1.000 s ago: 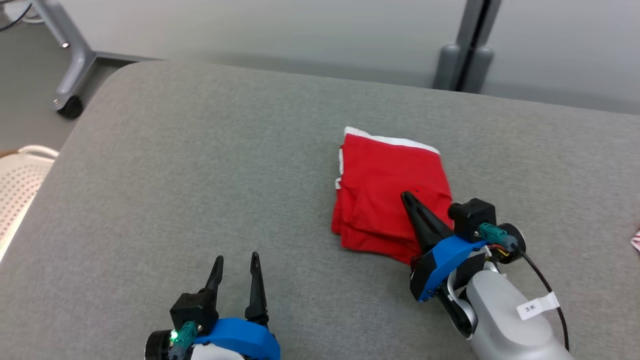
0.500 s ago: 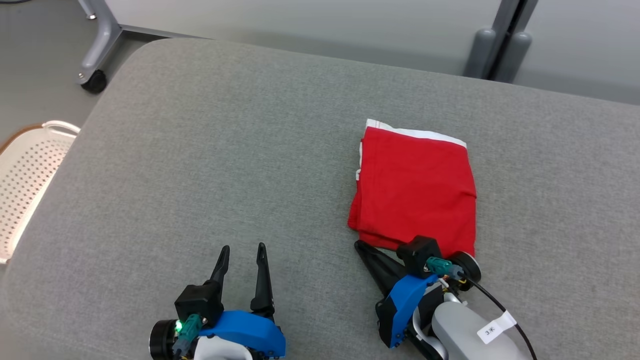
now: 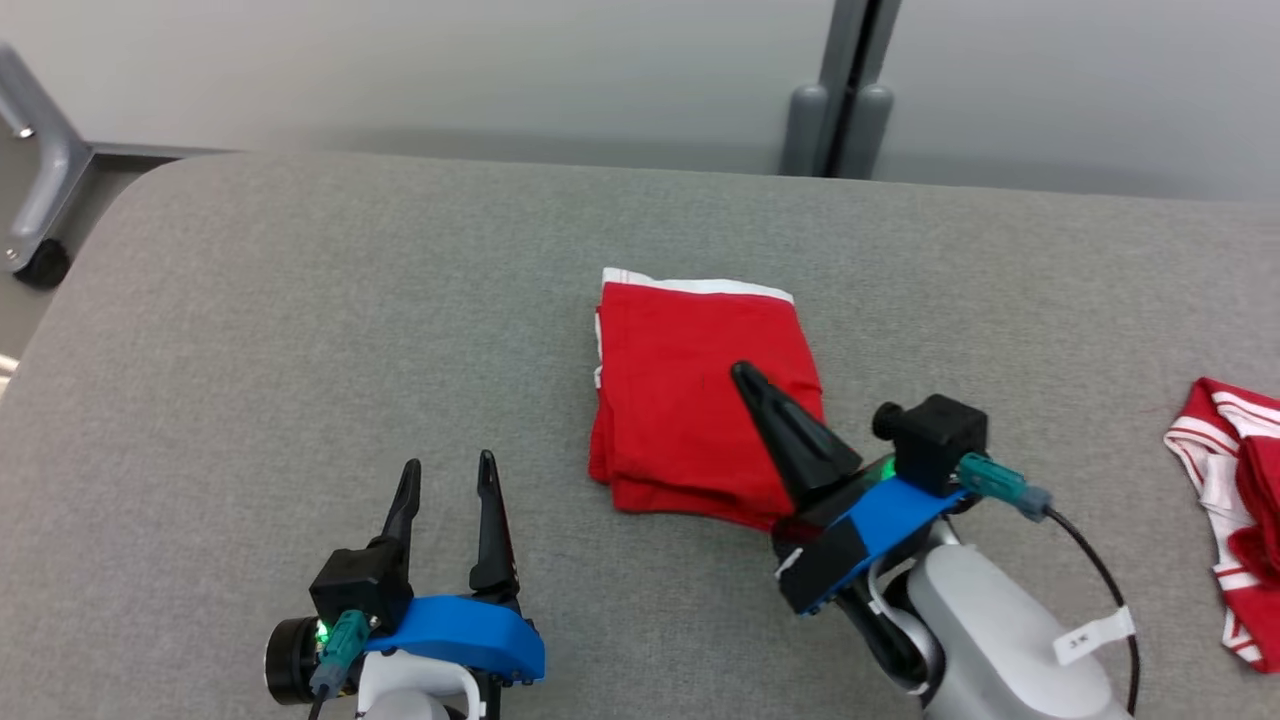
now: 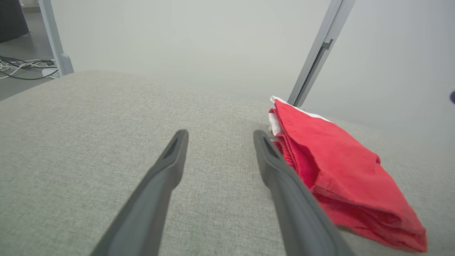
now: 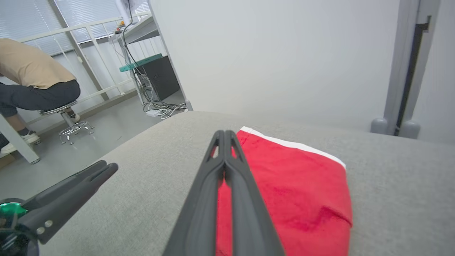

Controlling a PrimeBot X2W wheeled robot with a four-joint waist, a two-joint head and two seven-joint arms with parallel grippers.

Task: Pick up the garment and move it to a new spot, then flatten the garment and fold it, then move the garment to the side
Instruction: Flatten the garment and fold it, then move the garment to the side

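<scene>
Off past the left end of the grey fabric-covered bench [image 3: 300, 330], a person in a tan top [image 5: 33, 71] sits on a round steel stool [image 5: 58, 108]. Near the bench's front edge the left gripper [image 3: 450, 462] hangs low over bare fabric, its two dark fingers spread wide with nothing between them. Just to its right, about mid-bench, lies the folded red garment [image 3: 690, 400], a rough rectangle with a white band along its far edge. The right gripper [image 3: 745, 375] reaches in over the garment's near right corner, fingers pressed flat together and gripping nothing; whether they touch the cloth I cannot tell. Well apart, at the far right, sits a crumpled red-and-white striped cloth [image 3: 1235, 490].
</scene>
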